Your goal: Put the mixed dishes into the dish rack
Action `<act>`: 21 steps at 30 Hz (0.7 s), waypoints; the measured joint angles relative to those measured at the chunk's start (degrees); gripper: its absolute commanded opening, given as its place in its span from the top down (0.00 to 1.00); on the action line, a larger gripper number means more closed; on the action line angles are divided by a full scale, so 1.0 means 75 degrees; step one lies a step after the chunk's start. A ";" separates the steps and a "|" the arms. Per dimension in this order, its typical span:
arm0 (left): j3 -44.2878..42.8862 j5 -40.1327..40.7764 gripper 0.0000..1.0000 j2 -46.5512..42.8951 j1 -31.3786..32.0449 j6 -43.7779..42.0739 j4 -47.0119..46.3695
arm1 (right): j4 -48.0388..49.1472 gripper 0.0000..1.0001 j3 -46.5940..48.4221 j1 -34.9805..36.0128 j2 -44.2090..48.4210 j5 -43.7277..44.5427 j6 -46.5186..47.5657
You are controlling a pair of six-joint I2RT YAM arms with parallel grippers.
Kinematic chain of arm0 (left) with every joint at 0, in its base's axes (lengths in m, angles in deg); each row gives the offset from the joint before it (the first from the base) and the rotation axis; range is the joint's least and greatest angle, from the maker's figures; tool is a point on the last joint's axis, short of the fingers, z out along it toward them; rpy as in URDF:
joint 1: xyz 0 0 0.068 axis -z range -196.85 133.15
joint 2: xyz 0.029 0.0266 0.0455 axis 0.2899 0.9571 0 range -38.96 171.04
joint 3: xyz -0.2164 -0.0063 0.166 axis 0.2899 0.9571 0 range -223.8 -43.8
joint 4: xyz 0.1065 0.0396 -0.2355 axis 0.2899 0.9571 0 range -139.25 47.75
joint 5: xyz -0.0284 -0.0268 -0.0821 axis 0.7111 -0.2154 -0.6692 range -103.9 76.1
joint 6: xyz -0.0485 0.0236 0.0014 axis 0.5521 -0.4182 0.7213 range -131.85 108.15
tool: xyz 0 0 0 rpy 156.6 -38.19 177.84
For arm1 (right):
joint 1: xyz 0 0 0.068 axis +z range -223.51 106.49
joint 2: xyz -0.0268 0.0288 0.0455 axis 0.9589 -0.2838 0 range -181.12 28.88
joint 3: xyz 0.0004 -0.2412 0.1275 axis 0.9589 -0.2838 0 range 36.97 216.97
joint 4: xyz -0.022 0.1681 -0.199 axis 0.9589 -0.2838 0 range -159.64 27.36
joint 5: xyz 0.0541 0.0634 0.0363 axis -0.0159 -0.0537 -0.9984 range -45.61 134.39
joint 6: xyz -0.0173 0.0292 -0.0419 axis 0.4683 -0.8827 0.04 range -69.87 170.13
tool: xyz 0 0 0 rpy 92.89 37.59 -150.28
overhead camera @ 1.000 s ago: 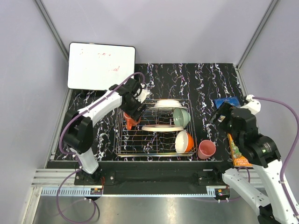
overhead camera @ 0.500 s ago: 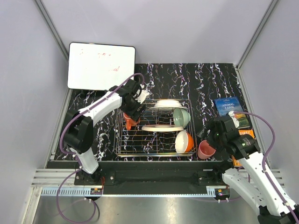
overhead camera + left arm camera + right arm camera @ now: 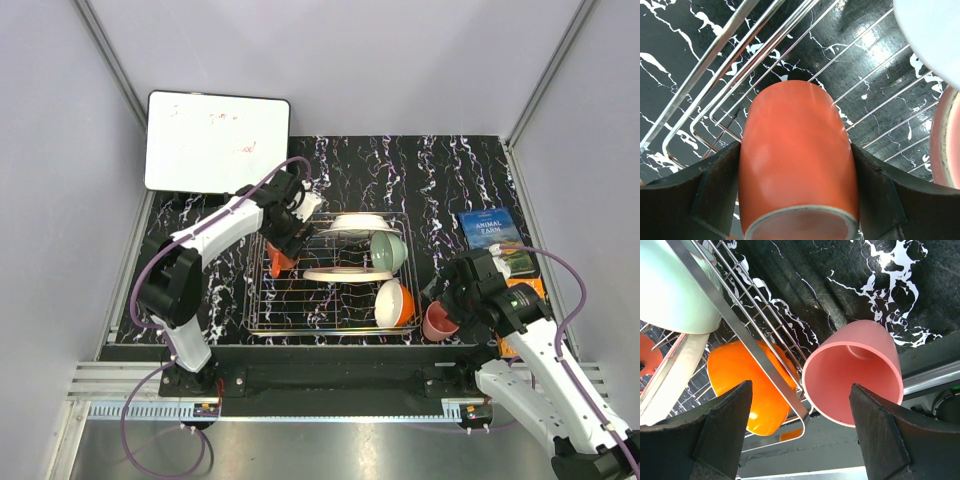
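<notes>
Closure on pink cup (image 3: 857, 367) to be centred btwn wide right gripper (image 3: 799, 390) jaws (no contact yet) — orange mug (image 3: 797, 170) clamped in left gripper (image 3: 794, 147).

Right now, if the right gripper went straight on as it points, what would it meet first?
The pink cup, just ahead of the right gripper between its open fingers, mouth toward the wrist camera. The dish rack wire beside it might be touched too; depth is unclear.
</notes>
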 measured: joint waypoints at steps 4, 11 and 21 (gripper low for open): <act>-0.0006 0.0023 0.01 0.0000 0.0000 -0.0073 0.0003 | 0.0044 0.16 -0.0020 0.0000 -0.0117 0.0038 -0.0041; -0.0029 0.0140 0.01 0.0006 0.0000 -0.0210 0.0090 | 0.0230 0.19 -0.0134 0.0000 -0.0274 0.0224 -0.0157; -0.0694 0.0181 0.01 0.0006 0.0000 -0.0393 0.0137 | 0.0487 0.18 -0.0341 0.0000 -0.0294 0.0268 -0.0233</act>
